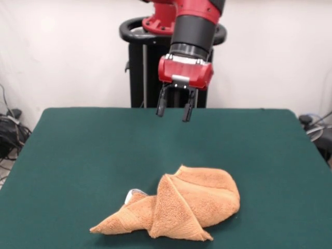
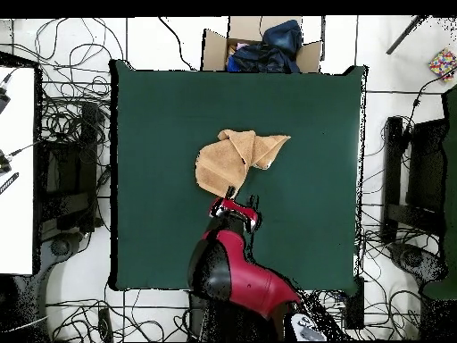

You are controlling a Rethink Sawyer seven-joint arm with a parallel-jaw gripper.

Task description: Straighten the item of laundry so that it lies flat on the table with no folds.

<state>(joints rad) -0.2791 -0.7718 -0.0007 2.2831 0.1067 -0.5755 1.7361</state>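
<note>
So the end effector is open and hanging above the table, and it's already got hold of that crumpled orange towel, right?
Not quite. The end effector is open and above the table, but it holds nothing. In the front view the crumpled orange towel lies on the table, apart from the end effector.

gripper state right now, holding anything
Gripper: open, jaws apart, holding nothing, up in the air behind the towel.
</note>
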